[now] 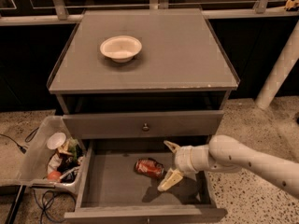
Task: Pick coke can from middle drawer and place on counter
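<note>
Trouble is most likely at the grasp itself. Your gripper (pixel 168 164) sits low inside the middle drawer (pixel 112 183), its fingers (pixel 170 179) spread wide and holding nothing. The coke can (pixel 149 168) lies on its side on the drawer floor, just left of the fingertips. Whether its near end already sits between them, you cannot tell from this view.

A can on its side rolls easily. If one finger reaches it before the other, I expect it to skid or roll deeper into the drawer, out of the closing gap. Close too near its end and the metal may squirt free, or you may catch only a rim.

Watch the lift as well. The closed drawer (pixel 142 124) above overhangs the back of the open one, and the arm enters from the right wall. A straight upward pull could knock the can or wrist against that front panel or the edge of the desk (pixel 187 55). Pull outward first, then up.

On the desk, place it away from the white bowl (pixel 121 47).

Count: one coke can, one white bowl, one open drawer, one closed drawer with one knob (pixel 145 126), one gripper with two fingers, and one bin (pixel 35 155) of clutter at the left.
</note>
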`<state>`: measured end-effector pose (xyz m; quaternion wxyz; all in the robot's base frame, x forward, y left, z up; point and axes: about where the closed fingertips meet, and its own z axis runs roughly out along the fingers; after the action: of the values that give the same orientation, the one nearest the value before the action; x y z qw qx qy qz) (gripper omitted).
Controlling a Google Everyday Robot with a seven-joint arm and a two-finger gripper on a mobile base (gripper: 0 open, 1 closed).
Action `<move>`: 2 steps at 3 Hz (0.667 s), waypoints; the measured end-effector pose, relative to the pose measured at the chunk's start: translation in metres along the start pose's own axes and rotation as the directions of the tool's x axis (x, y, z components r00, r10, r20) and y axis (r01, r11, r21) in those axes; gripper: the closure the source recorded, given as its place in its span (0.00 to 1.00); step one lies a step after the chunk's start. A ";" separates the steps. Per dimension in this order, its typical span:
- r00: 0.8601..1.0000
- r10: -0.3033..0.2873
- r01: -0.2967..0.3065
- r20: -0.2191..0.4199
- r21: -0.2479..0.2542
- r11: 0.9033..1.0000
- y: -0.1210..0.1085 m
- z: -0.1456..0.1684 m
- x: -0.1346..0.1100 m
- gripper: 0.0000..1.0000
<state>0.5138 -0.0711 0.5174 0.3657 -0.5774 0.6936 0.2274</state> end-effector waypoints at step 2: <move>0.999 -0.030 0.030 -0.017 0.015 0.999 0.001 0.050 0.030 0.00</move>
<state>0.5234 -0.0535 0.4631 0.3675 -0.5869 0.6896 0.2118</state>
